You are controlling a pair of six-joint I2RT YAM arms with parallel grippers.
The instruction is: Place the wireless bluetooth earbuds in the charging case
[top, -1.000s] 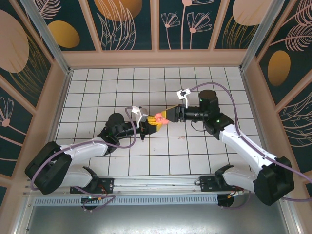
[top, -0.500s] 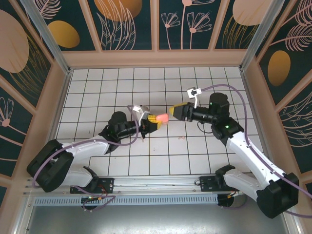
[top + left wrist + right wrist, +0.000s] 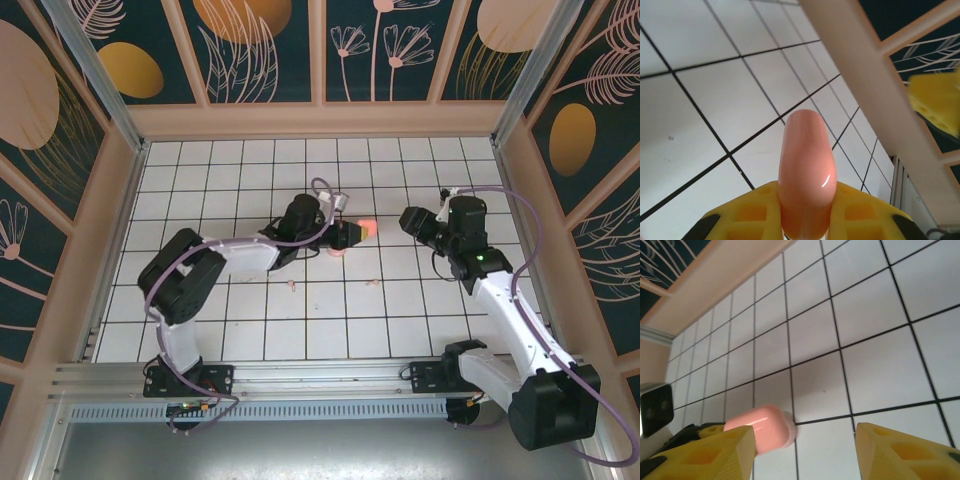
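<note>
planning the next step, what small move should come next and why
Probably lower the left claw to set the charging case down on the tiles: the right claw is open and empty, the left claw is shut on the charging case, and both earbuds lie loose on the tiles, one earbud near the left arm.

Left arm: elbow folded at the near left, forearm stretched rightward, left gripper [image 3: 346,233] pointing right, its yellow fingers [image 3: 747,212] clamped tight on the charging case [image 3: 806,160]. Right arm: rising from its base at the near right, forearm angled up and left, right gripper [image 3: 411,222] facing the left one and apart from it, its fingers [image 3: 715,450] spread.
</note>
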